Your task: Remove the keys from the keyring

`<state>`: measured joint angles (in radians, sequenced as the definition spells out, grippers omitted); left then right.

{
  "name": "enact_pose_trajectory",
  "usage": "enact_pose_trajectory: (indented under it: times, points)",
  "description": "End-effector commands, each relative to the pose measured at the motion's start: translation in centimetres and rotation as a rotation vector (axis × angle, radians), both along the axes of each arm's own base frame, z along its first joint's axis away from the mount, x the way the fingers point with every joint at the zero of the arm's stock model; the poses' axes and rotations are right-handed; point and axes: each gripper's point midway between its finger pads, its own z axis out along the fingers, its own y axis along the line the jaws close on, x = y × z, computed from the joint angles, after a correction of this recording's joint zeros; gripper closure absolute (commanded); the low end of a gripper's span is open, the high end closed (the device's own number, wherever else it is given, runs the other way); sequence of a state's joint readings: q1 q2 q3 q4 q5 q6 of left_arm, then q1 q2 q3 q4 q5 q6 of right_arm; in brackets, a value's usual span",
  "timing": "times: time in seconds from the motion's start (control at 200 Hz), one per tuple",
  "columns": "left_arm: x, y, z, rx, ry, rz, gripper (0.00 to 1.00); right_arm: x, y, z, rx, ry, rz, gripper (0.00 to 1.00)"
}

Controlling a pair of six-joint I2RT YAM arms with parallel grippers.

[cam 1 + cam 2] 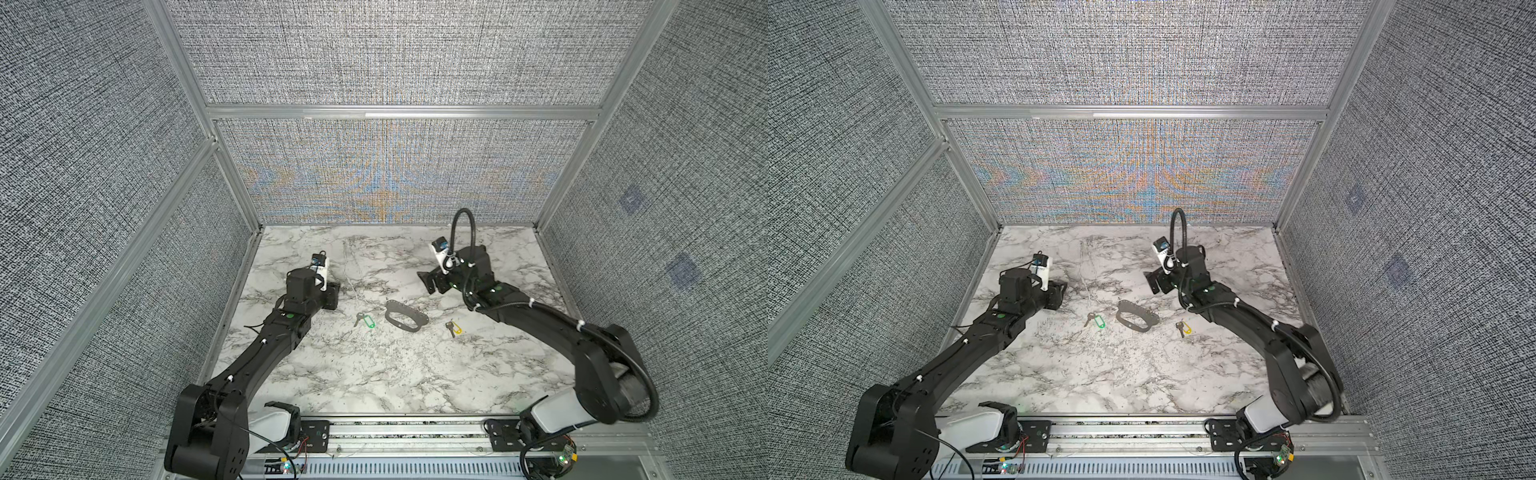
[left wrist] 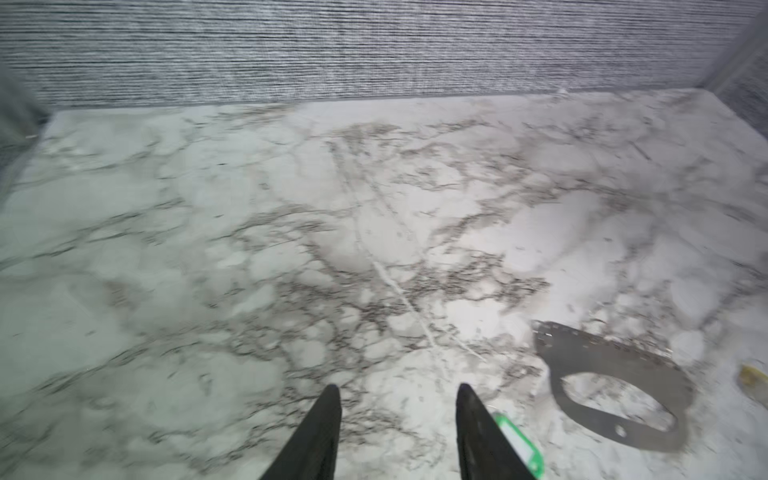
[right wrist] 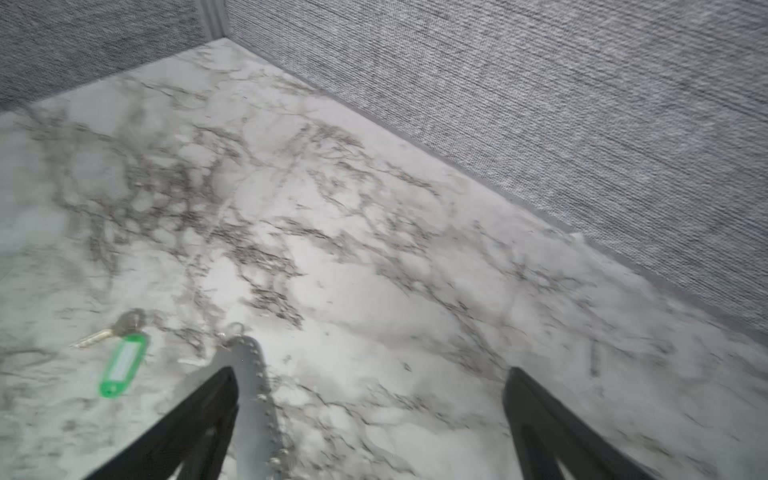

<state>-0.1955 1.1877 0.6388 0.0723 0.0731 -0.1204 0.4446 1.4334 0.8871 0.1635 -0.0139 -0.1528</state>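
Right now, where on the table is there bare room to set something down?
The near half of the table, from the middle row to the front rail, is bare; so is the far middle by the back wall. Crowded: the middle row, green-tagged key, keyring, yellow-tagged key.

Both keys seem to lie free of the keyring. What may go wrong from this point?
1. The open left hand has one finger close to the green-tagged key; a low move may knock it toward the keyring.
2. The wide-open right hand has a finger beside the keyring; pulling away low may drag it onto the yellow-tagged key.
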Motion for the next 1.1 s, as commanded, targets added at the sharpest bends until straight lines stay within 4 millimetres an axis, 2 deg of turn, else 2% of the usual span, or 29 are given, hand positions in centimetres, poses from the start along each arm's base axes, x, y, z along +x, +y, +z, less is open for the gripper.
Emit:
enact_pose_trajectory:
  times: [0.0, 0.06, 0.11, 0.235, 0.315, 0.4, 0.455, 0.515, 0.52, 0.535, 0.555, 0.635, 0.665, 0.715, 0.82, 0.986, 1.096]
  points:
    - [1.5, 4.1, 1.4, 0.005, -0.125, 0.148, 0.45, -1.0, -7.4, -2.0, -0.063, -0.010, -0.240, 0.01]
    - [2.0, 6.4, 1.3, 0.017, -0.167, 0.237, 0.38, -2.0, -11.4, -3.5, -0.071, -0.026, -0.367, 0.01]
    - [2.4, 7.8, 0.6, 0.030, -0.181, 0.293, 0.36, -2.8, -14.0, -4.4, -0.078, -0.034, -0.441, 0.01]
    - [3.4, 9.4, -0.5, 0.057, -0.217, 0.344, 0.32, -3.9, -18.5, -5.9, 0.004, -0.097, -0.566, 0.01]
    - [3.6, 9.7, -0.4, 0.097, -0.276, 0.342, 0.31, -3.9, -20.0, -6.6, 0.047, -0.133, -0.607, 0.01]
    - [3.0, 9.7, -0.1, 0.134, -0.344, 0.322, 0.28, -4.0, -20.2, -6.3, 0.057, -0.216, -0.588, 0.01]
    - [1.8, 10.0, -0.8, 0.121, -0.372, 0.337, 0.27, -4.1, -20.1, -5.7, 0.102, -0.275, -0.573, 0.01]
    - [0.6, 10.2, -1.3, 0.105, -0.419, 0.344, 0.23, -4.0, -20.0, -5.8, 0.155, -0.294, -0.549, 0.01]
    - [0.5, 10.2, -1.3, 0.103, -0.426, 0.343, 0.21, -4.0, -19.9, -5.9, 0.157, -0.295, -0.546, 0.01]
    - [0.1, 10.1, -1.3, 0.099, -0.441, 0.341, 0.05, -4.0, -19.9, -6.1, 0.158, -0.295, -0.541, 0.01]
    - [-0.2, 10.0, -1.5, 0.097, -0.455, 0.336, 0.01, -3.9, -19.7, -6.3, 0.158, -0.296, -0.529, 0.01]
    - [-0.8, 9.3, -1.6, 0.108, -0.513, 0.288, 0.01, -3.9, -18.0, -8.1, 0.144, -0.282, -0.424, 0.01]
    - [-1.0, 9.1, -1.9, 0.107, -0.516, 0.274, 0.01, -4.1, -18.4, -7.5, 0.158, -0.323, -0.449, 0.01]
    - [-1.1, 9.1, -1.6, 0.113, -0.548, 0.276, 0.01, -4.2, -18.5, -7.7, 0.140, -0.296, -0.458, 0.01]
    - [-0.1, 9.0, -2.7, 0.105, -0.460, 0.269, 0.01, -3.6, -18.5, -8.1, 0.130, -0.258, -0.457, 0.01]
    - [0.1, 8.9, -2.6, 0.119, -0.478, 0.261, 0.01, -3.7, -18.6, -7.8, 0.137, -0.290, -0.466, 0.01]
    - [0.3, 8.8, -2.6, 0.119, -0.476, 0.255, 0.01, -3.6, -19.3, -7.9, 0.135, -0.288, -0.518, 0.01]
